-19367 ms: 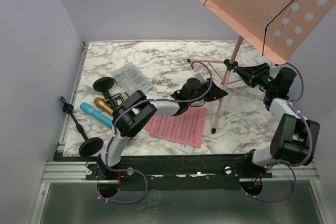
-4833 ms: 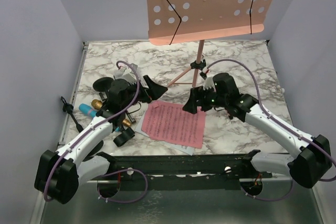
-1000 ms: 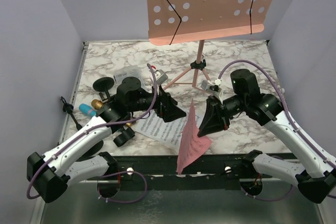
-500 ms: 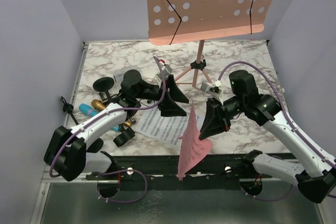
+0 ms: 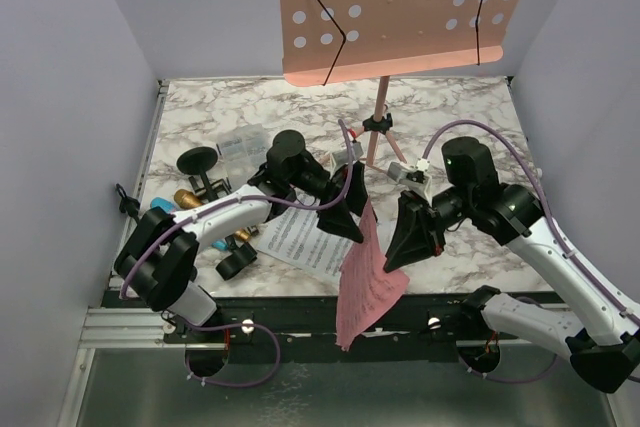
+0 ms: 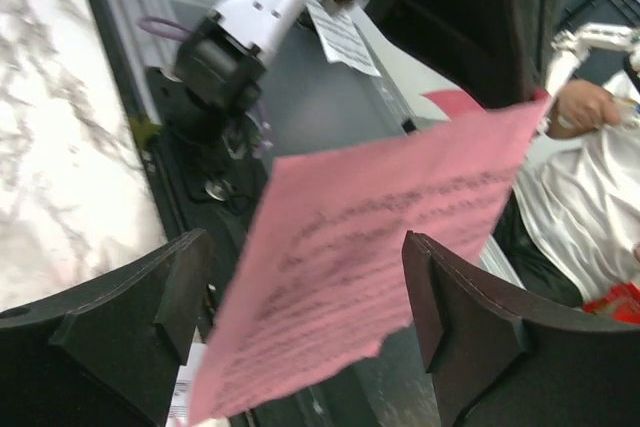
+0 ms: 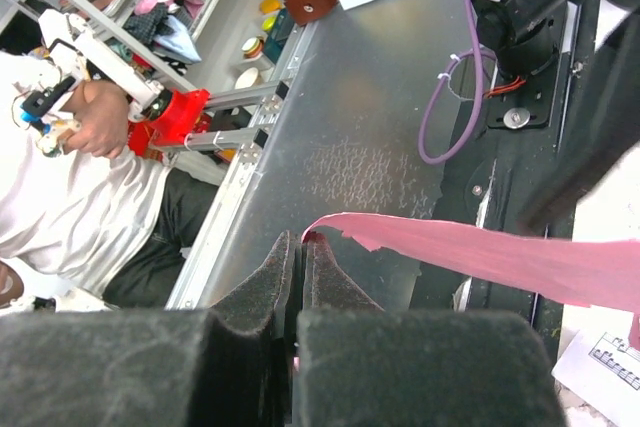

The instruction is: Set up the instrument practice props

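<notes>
The right fingers [image 7: 250,292] are clenched on one edge of the pink sheet-music page [image 5: 366,282]. The page hangs clear of the counter [image 5: 200,112] above its near edge. It is curled, printed with dark staff lines, and ragged along one edge. The left fingers [image 6: 470,327] are spread apart and empty, just beside the page's upper part.
</notes>
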`<action>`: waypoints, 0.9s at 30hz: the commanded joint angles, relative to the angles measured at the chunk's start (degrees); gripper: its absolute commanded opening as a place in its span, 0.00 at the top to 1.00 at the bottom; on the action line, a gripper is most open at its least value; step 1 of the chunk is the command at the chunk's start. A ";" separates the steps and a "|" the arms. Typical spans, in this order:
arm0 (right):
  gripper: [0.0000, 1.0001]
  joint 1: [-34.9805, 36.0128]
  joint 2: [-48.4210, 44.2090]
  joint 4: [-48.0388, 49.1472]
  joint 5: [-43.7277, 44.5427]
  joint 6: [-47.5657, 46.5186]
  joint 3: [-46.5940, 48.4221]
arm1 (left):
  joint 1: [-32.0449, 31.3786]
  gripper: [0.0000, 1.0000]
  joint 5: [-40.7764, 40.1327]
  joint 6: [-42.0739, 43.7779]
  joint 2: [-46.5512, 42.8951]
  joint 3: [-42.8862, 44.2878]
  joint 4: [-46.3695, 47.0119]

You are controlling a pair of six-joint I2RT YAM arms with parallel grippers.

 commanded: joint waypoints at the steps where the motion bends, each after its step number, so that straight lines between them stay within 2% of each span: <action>1: 1.00 0.29 -1.63 -0.83 0.46 -0.07 0.78 | -0.94 0.18 5.15 -1.16 -6.72 -4.80 2.67; 9: 1.00 0.40 -1.84 -0.20 1.45 0.37 -0.32 | -1.10 0.32 1.59 -2.69 -12.43 -8.61 2.85; 18: 1.00 0.39 -3.01 -1.29 5.89 1.85 -0.48 | 1.44 0.57 -2.59 -6.55 -17.20 -12.11 3.02; 20: 1.00 0.35 -3.25 -0.61 6.20 2.59 -1.05 | 2.12 0.67 -3.99 -7.54 -19.00 -13.64 3.03; 22: 1.00 0.37 -3.35 -0.93 8.31 2.69 -1.15 | 3.14 0.78 -4.78 -9.00 -20.88 -14.86 3.04; 25: 1.00 0.39 -3.43 -0.82 14.59 3.99 -1.08 | 6.03 0.88 -5.91 -11.89 -23.86 -16.32 2.96; 26: 0.97 0.38 -3.39 -0.39 17.82 5.16 -1.19 | 7.14 0.92 -6.54 -12.86 -25.36 -16.83 2.69; 27: 0.89 0.39 -3.24 -0.21 21.92 6.43 -1.11 | 8.51 0.94 -7.12 -13.56 -26.58 -17.24 2.21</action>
